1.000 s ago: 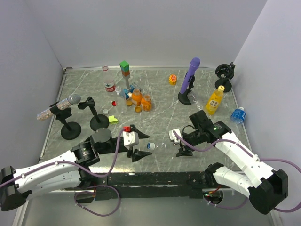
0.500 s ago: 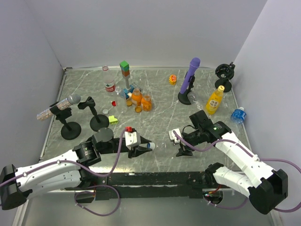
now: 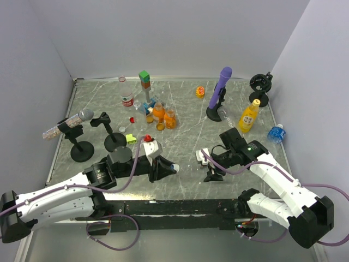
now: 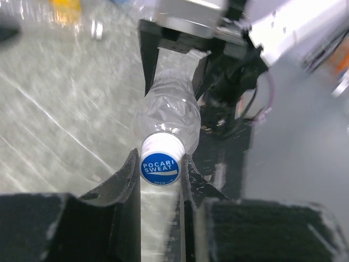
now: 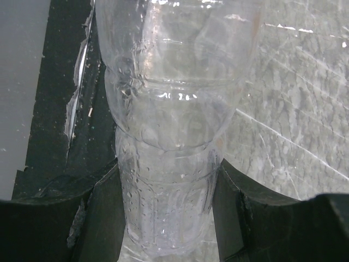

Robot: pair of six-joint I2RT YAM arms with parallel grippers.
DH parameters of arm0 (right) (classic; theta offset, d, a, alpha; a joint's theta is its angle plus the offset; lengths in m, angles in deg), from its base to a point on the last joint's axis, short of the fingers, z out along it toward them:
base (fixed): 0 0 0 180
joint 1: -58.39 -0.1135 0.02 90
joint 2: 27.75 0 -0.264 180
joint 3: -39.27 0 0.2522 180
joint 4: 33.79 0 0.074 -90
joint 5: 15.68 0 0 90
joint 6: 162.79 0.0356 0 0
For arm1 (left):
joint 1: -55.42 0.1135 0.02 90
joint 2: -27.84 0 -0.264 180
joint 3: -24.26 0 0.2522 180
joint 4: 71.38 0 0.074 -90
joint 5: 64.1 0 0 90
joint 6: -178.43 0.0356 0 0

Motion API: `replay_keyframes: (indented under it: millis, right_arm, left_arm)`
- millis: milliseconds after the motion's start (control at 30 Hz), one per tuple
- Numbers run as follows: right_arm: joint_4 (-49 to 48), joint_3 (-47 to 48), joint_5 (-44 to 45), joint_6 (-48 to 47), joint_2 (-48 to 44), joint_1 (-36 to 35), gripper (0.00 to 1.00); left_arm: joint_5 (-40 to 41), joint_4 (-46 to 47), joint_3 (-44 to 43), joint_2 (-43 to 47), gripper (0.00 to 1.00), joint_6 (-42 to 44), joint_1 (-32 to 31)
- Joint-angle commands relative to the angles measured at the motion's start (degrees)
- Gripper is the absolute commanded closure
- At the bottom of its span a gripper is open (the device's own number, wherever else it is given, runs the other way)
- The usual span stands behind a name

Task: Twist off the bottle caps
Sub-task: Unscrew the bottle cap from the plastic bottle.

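Note:
A clear bottle (image 3: 188, 167) is held tilted, cap end higher, above the table between my two grippers. My right gripper (image 3: 210, 164) is shut on its body; in the right wrist view the ribbed clear bottle (image 5: 169, 136) fills the gap between both black fingers (image 5: 103, 210). My left gripper (image 3: 169, 168) is shut on the bottle cap (image 4: 160, 166), white-sided with a blue "POCARI SWEAT" top, and both fingers (image 4: 126, 177) press its sides. The bottle's shoulder (image 4: 169, 117) runs away from the cap toward the right arm.
At the back stand a yellow juice bottle (image 3: 248, 115), a purple microphone (image 3: 220, 93), a red-labelled bottle (image 3: 127, 97), orange bottles (image 3: 158, 112) and stacked green and orange blocks (image 3: 144, 82). A blue-capped bottle (image 3: 276, 133) lies far right. Black stands (image 3: 82, 150) sit left, loose caps (image 3: 131, 119) nearby.
My left gripper turned a little and shut on the cap. The right gripper and the bottle have stayed in place.

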Motion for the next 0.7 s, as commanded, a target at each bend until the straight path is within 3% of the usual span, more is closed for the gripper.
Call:
replay_keyframes:
  millis: [0,167,267,367,433,500,533,667]
  right_arm:
    - [-2.01,-0.12,0.08,-0.89,-0.35,-0.21,0.85]
    - [-2.36,0.05,0.0,-0.63,0.35,-0.12,0.85]
    - [-1.92,0.58,0.08,-0.45,0.7,-0.12,0.85]
    - [-1.92,0.49,0.17,-0.54,0.09,-0.12,0.85]
    - [-2.1,-0.04,0.35,-0.37,-0.26,-0.03,0.85]
    - [-2.18,-0.39,0.35,-0.37,-0.62,-0.12,0.85]
    - [-2.27,-0.56,0.35,-0.37,-0.7,-0.12,0.85]
    - [-2.27,-0.65,0.09,-0.45,-0.97,-0.03,0.85]
  left_arm:
    - [7.64,-5.98,-6.55,0.13,0.99,-27.31,-0.09]
    - [9.67,-8.99,-7.18,-1.46,0.99,-51.15,-0.88]
    - [10.99,-10.83,-9.01,-3.65,0.99,-53.91,-2.55]
    - [13.62,-17.33,-12.61,-5.68,0.99,-51.02,-2.9]
    - [14.94,-18.92,-13.59,-5.77,0.74,-48.91,-2.9]
    - [15.47,-19.02,-13.85,-4.72,0.41,-46.36,-2.9]
    - [15.56,-19.02,-13.68,-3.93,0.31,-44.78,-2.9]
    - [16.45,-17.62,-10.88,3.44,0.09,-34.43,-2.9]
